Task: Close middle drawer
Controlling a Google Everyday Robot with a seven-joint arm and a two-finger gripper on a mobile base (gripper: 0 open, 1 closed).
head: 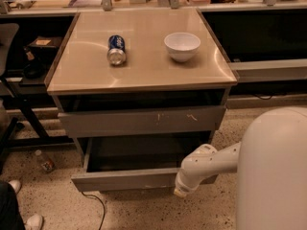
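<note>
The robot is smooth and off-white: a broad rounded shell (273,171) and a tubular arm (216,159) of bulging, jointed segments with a faint seam. The gripper (181,191), a pale stubby tip, lies against the front of the drawer (124,180), towards its right end.

Smooth white rounded robot body (273,171) fills frame at approx 4-5 o'clock. White tubular arm (216,158) runs from it twd 9 o'clock, then bends down twd 7 o'clock. Pale two-finger gripper (181,191) sits at arm's tip, low, approx 6 o'clock.
</note>
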